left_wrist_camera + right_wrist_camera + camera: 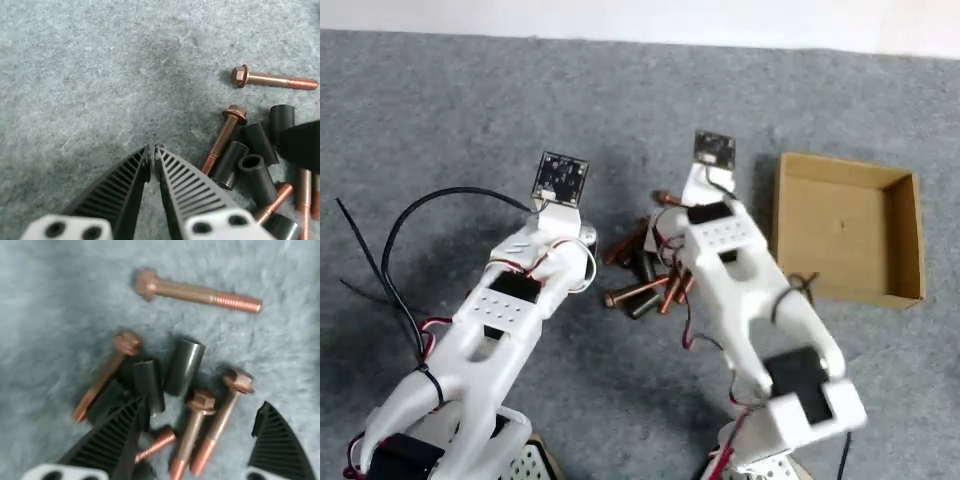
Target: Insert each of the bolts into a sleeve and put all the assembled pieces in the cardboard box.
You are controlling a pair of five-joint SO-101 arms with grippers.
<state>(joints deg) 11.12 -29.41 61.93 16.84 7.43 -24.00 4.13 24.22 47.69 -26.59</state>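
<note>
Grey carpet, left tool closed empty, right tool spread over bolts

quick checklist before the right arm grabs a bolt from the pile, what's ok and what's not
1. Right gripper open: ok, jaws wide apart above the pile.
2. Left gripper out of the way: ok, shut, over bare grey carpet beside the pile.
3. An isolated bolt to pick: ok, the lone bolt lies apart from the rest.
4. Space around the pair of bolts between the right jaws: not ok, they lie side by side, close to a sleeve.
5. Cardboard box ready: ok, open and empty.
6. Parts hidden beneath the arms in the high view: cannot tell.
</note>
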